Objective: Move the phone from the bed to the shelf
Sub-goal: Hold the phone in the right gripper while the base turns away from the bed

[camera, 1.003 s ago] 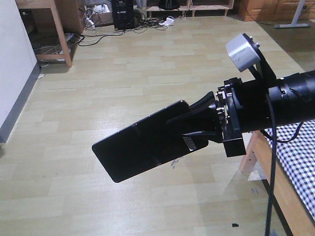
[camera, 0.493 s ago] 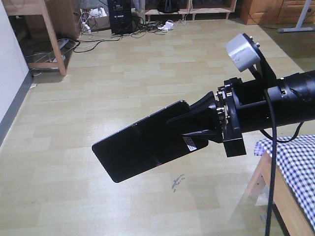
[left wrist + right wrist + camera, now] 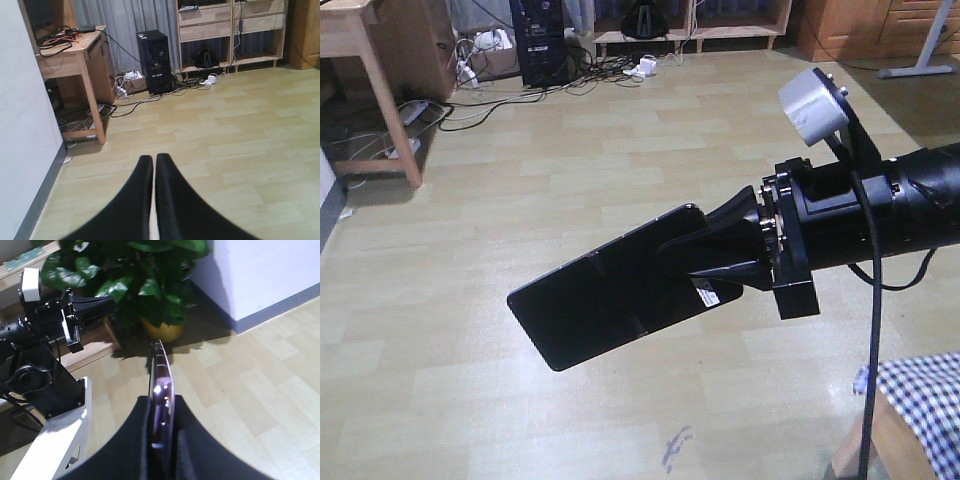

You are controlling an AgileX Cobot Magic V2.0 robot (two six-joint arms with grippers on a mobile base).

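Glossy black, the phone (image 3: 580, 310) juts over the floor (image 3: 520, 150), left of the bed (image 3: 920, 395) corner, clamped by the right gripper (image 3: 670, 262); only the right wrist view shows its rim (image 3: 161, 375) edge-on. Left gripper (image 3: 153, 159) pinched together, empty. Sticker (image 3: 705, 292) writing unreadable.

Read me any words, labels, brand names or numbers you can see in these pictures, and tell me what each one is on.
No text here can be read.
White sticker on the phone, next to the right gripper: it has print, but it is too small to read.
Black computer tower: nothing legible on its front.
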